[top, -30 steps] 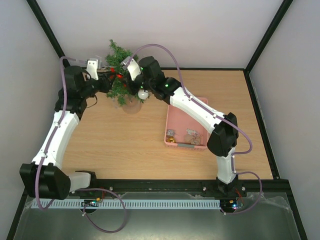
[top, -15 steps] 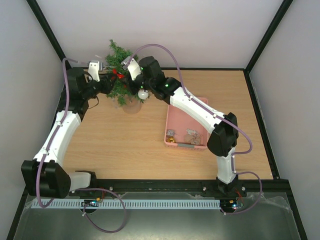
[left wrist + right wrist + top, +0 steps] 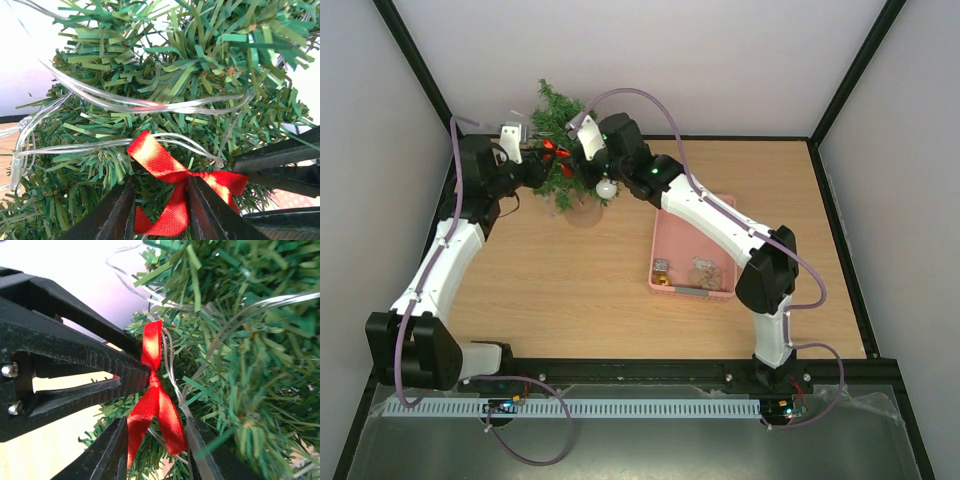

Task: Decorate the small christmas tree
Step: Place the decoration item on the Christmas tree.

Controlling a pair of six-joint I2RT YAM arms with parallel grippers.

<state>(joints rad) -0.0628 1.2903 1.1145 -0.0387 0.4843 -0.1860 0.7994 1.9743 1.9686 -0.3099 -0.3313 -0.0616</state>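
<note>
Your right gripper (image 3: pixel 156 442) stood parted around the tails of the red bow (image 3: pixel 152 400). Your left gripper (image 3: pixel 160 205) sat narrow at its knot, and you couldn't tell whether it pinched. Both crowded the small christmas tree (image 3: pixel 558 120), which stood toward the back left of the table (image 3: pixel 570 270). The overhead showed the pink basket (image 3: pixel 692 232), well apart on the tree's right.

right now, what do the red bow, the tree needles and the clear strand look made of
Red bow: likely satin ribbon, glossy sheen.
Small christmas tree needles: flat-cut green plastic strips, matte.
Clear strand: transparent plastic, probably light wire; shiny, see-through.
</note>
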